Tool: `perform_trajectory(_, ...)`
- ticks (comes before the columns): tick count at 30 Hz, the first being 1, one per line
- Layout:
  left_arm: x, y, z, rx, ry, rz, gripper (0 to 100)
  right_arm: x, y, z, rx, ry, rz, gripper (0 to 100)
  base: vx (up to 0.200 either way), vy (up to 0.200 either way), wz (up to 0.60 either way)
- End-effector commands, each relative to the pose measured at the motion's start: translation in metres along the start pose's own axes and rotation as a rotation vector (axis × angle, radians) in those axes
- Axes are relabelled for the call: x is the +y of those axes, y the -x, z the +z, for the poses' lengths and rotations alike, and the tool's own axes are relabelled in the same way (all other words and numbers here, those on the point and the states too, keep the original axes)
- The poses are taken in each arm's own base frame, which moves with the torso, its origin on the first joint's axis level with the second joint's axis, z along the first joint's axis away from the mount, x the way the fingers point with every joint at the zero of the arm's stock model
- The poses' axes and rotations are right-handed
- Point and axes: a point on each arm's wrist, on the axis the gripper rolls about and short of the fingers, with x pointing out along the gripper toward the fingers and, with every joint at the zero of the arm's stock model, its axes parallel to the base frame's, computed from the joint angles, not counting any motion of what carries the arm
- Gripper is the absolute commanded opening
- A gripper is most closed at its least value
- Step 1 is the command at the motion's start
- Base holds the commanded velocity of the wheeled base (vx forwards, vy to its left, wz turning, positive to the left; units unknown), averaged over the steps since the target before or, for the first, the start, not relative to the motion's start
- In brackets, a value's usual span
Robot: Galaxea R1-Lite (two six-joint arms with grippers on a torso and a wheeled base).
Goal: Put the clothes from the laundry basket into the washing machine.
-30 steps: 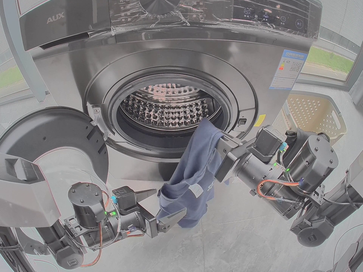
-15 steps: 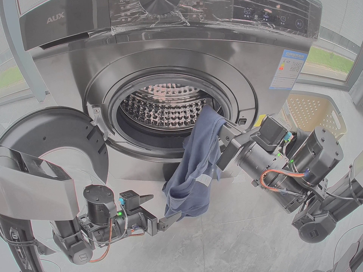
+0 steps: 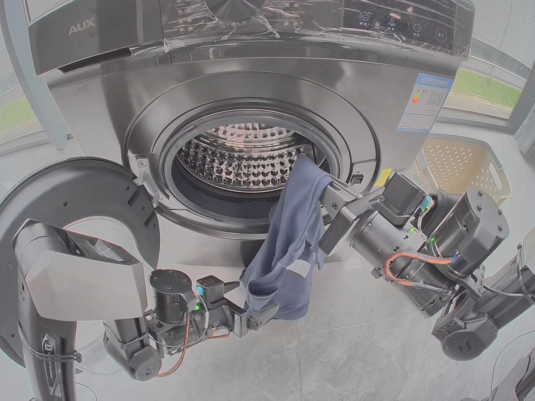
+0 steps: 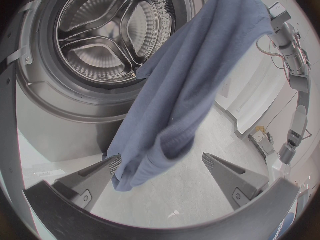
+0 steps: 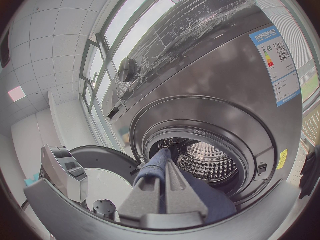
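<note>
My right gripper is clamped on the top edge of the blue garment. Over the last second it has barely moved, and the pinched corner still sits against the right side of the round opening of the washing machine. I judge that the load is at the mouth but not yet in: only the top fold is level with the drum, and nearly all the cloth hangs outside.

The machine stands straight ahead of me. Its door is swung wide open to my left. The laundry basket stands on the floor to the machine's right, behind my right arm.

The garment hangs as one long drape, its long axis close to upright but slanting. The gripped end is high and points into the opening, and the hem is low and off to my left, well above the floor.

My left gripper has moved down over the last second and is now at that hem. Its jaws are spread wide on either side of the hanging end and hold nothing. One fingertip sits right at the cloth's edge, though I cannot tell whether it touches.
</note>
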Motion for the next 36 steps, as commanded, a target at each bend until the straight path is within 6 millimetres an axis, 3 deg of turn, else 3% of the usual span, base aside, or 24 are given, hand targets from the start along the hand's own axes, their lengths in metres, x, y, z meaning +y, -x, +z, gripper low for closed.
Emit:
perform_trajectory(1,0.01,-0.019,-0.006,-0.014,0.002,0.015,100,0.003,0.0,-0.001,0.002,-0.003,0.007,0,0.0,0.0,0.0)
perform_trajectory(13,0.014,-0.04,-0.002,-0.07,-0.009,0.011,100,0.004,0.002,-0.002,0.009,-0.007,0.012,0,0.0,0.0,0.0)
perform_trajectory(14,0.015,-0.041,-0.003,-0.067,-0.01,0.012,0,0.004,0.002,-0.003,0.009,-0.007,0.012,0,0.0,0.0,0.0)
perform_trajectory(22,0.018,-0.041,0.003,-0.09,-0.01,0.028,0,0.001,0.005,-0.004,0.018,-0.007,0.001,0,0.0,0.0,0.0)
perform_trajectory(25,0.018,-0.035,0.017,-0.127,-0.015,0.036,0,-0.005,0.011,-0.011,0.062,0.002,-0.021,0,0.0,0.0,0.0)
perform_trajectory(32,0.001,0.02,0.058,-0.208,-0.034,0.027,0,-0.031,0.033,-0.027,0.171,0.035,-0.106,0,0.0,0.0,0.0)
perform_trajectory(36,-0.007,0.052,0.068,-0.229,-0.038,0.024,0,-0.039,0.044,-0.028,0.197,0.043,-0.131,0,0.0,0.0,0.0)
